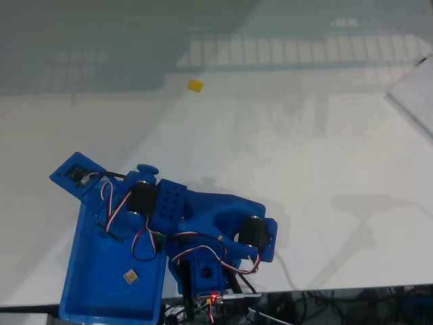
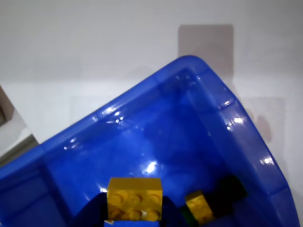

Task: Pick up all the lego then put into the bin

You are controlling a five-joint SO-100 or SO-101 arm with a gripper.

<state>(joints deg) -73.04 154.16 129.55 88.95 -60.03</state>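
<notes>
White worktop point(image 1: 284, 176), the largest thing in the fixed view. Blue arm point(image 1: 203, 217) folded low at its near edge, reaching left over the blue bin point(image 1: 88, 284). One yellow lego point(image 1: 130, 275) lies on the bin floor; another lego point(image 1: 195, 84) sits far off on the worktop. Wrist view: claw point(image 2: 135, 215) over the bin interior, clamped on a yellow lego point(image 2: 135, 198); a smaller brick point(image 2: 200, 205) just beside it.
</notes>
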